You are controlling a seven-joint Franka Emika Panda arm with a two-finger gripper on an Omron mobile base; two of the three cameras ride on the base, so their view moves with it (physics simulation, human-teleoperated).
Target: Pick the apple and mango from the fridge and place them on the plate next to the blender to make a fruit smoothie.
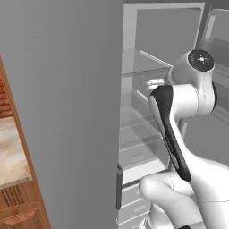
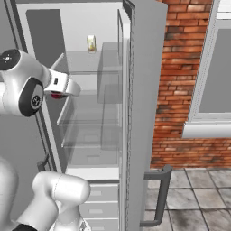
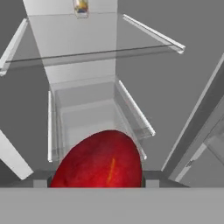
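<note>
Apple, glossy red, gripped between the two dark finger tips of the hand, jaws narrowed onto it from both sides. Seen close up in the hand view, at the bottom, in front of the clear shelves of the open fridge. In the right base view, a red patch at the hand's tip, held inside the fridge by the middle shelf. Small jar on the top shelf, well apart

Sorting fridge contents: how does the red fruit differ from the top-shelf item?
The red fruit is glossy red and rounded; the top-shelf item is pale yellowish and upright. The red fruit sits in the hand; the item stands on a shelf. Both are inside the fridge.
</note>
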